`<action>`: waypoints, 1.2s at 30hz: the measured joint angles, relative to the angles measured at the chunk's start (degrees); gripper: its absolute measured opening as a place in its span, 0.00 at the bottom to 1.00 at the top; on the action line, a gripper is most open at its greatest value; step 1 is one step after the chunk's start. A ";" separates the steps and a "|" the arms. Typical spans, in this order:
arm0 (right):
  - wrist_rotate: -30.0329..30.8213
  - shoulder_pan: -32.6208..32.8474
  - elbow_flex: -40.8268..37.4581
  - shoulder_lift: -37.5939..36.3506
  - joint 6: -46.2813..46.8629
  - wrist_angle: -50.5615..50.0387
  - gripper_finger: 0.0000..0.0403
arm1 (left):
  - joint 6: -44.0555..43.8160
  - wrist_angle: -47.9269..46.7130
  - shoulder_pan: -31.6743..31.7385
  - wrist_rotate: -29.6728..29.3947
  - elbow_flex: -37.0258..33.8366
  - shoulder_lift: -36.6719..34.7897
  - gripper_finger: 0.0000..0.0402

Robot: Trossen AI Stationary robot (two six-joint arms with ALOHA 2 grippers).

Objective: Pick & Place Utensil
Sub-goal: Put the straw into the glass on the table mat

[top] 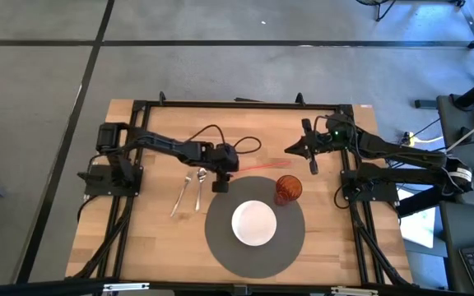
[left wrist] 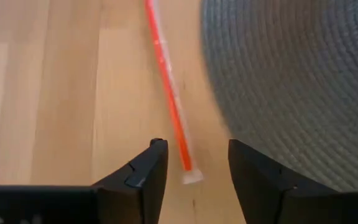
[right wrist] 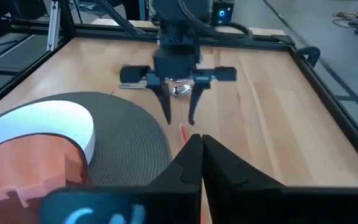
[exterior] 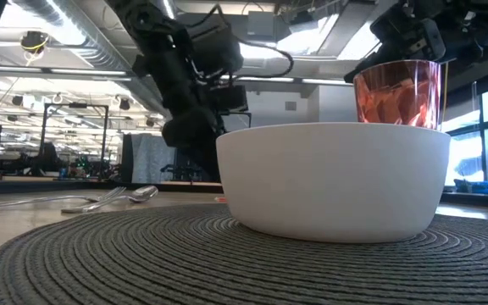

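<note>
A red straw in a clear wrapper (left wrist: 166, 81) lies flat on the wooden table (top: 155, 238), beside the grey round placemat (left wrist: 291, 81). My left gripper (left wrist: 194, 146) is open and points down over the straw's near end (left wrist: 188, 174), one finger on each side, touching nothing. In the high view that gripper (top: 220, 182) is over the left end of the straw (top: 262, 167). A fork (top: 179, 196) and a spoon (top: 200, 187) lie flat to its left. My right gripper (right wrist: 201, 142) is shut and hovers near the straw's other end (top: 313, 167).
A white bowl (top: 253, 223) sits in the middle of the placemat (top: 220, 238), with an orange translucent cup (top: 287, 189) standing at the mat's far right edge. A black frame (top: 237, 104) runs around the table. Bare wood shows at the near left.
</note>
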 joint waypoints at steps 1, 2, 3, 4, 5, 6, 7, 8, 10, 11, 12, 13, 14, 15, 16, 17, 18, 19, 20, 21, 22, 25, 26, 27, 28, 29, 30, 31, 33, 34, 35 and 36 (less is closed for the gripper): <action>0.00 0.00 0.00 0.00 -0.08 0.00 0.02 | 0.01 0.17 0.41 -0.05 0.00 0.66 0.40; 0.00 0.02 0.00 0.00 -0.18 0.00 0.02 | -0.01 0.06 0.83 -0.07 0.00 1.27 0.40; 0.00 0.04 0.00 0.00 -0.20 -0.04 0.02 | -0.01 -0.36 1.21 0.18 -0.03 1.73 0.39; 0.00 0.04 0.00 0.00 -0.19 -0.04 0.02 | -0.05 -0.13 1.56 0.78 -0.04 2.06 0.39; 0.00 0.03 0.00 0.00 -0.21 -0.07 0.02 | -0.11 0.51 1.84 1.49 -0.02 2.43 0.39; 0.00 0.04 0.00 0.00 -0.21 -0.17 0.02 | -0.16 0.79 2.08 1.90 0.00 2.87 0.38; 0.00 0.04 0.00 0.00 -0.21 -0.31 0.02 | -0.40 0.81 2.17 2.07 0.00 3.44 0.38; 0.00 0.04 0.00 0.00 -0.21 -0.41 0.02 | -0.81 1.01 2.19 2.34 -0.01 3.80 0.38; 0.00 0.04 0.00 0.00 -0.21 -0.55 0.02 | -0.94 1.87 2.22 2.31 0.05 4.37 0.38; 0.00 0.04 0.00 0.00 -0.23 -0.62 0.02 | -0.93 1.89 2.22 2.46 0.07 4.49 0.38; 0.00 0.04 0.00 0.00 -0.22 -0.67 0.02 | -1.02 2.06 2.22 2.54 0.09 4.69 0.38; 0.00 0.04 0.00 0.00 -0.22 -0.69 0.02 | -0.92 2.04 2.22 2.40 0.11 4.71 0.38; 0.00 0.04 0.00 0.00 -0.23 -0.80 0.02 | -0.88 2.05 2.22 2.38 0.11 4.73 0.37; 0.00 0.04 0.00 0.00 -0.23 -0.85 0.02 | -0.87 2.05 2.22 2.33 0.11 4.75 0.37; 0.00 0.04 0.00 0.02 -0.23 -0.85 0.02 | -0.87 2.06 2.22 2.34 0.11 4.76 0.36; 0.00 0.04 0.00 0.02 -0.23 -0.88 0.02 | -0.87 2.05 2.21 2.33 0.11 4.76 0.34; 0.00 0.04 0.00 0.02 -0.26 -0.87 0.02 | -0.85 2.05 2.20 2.34 0.11 4.78 0.33; 0.00 0.04 0.00 0.02 -0.38 -0.87 0.02 | -0.86 2.05 2.20 2.46 0.09 4.78 0.30; 0.02 0.04 0.00 0.02 -0.45 -0.87 0.02 | -0.85 2.02 2.17 2.55 0.08 4.80 0.27; 0.02 0.04 0.00 0.02 -0.44 -0.87 0.02 | -0.84 2.02 2.16 2.67 0.07 4.80 0.24; 0.00 0.04 0.00 0.02 -0.44 -0.87 0.02 | -0.84 2.00 2.13 2.93 0.07 4.82 0.20; 0.02 0.04 0.00 0.02 -0.45 -0.90 0.02 | -0.65 2.20 2.13 3.55 0.07 4.89 0.06; 0.00 0.04 0.00 0.02 -0.45 -0.92 0.02 | -0.60 2.24 2.12 3.53 0.07 4.89 0.03; 0.02 0.04 0.00 0.02 -0.45 -1.01 0.02 | -0.52 2.30 2.11 3.35 0.07 4.90 0.02; 0.01 0.04 0.00 0.02 -0.44 -1.13 0.02 | -0.50 2.36 2.11 2.76 0.07 4.92 0.02; 0.00 0.04 0.00 0.02 -0.43 -1.24 0.02 | -0.49 2.43 2.10 1.84 0.07 4.93 0.01; 0.02 0.04 0.00 0.02 -0.45 -1.31 0.02 | -0.47 2.58 2.05 0.80 0.07 4.93 0.01; 0.02 0.04 0.00 0.02 -0.44 -1.31 0.02 | -0.42 2.68 2.05 -0.14 0.06 4.85 0.00; 0.02 0.04 0.00 0.02 -0.44 -1.36 0.02 | -0.40 2.50 2.13 -2.56 0.02 4.52 0.01; 0.02 0.04 0.00 0.02 -0.44 -1.37 0.02 | -0.39 2.04 2.16 -4.09 0.02 4.16 0.01; 0.01 0.04 0.00 0.02 -0.45 -1.43 0.02 | -0.29 1.50 2.16 -5.70 0.02 3.69 0.00; 0.01 0.04 0.00 0.02 -0.45 -1.46 0.02 | -0.02 1.50 2.13 -7.05 0.11 3.12 0.00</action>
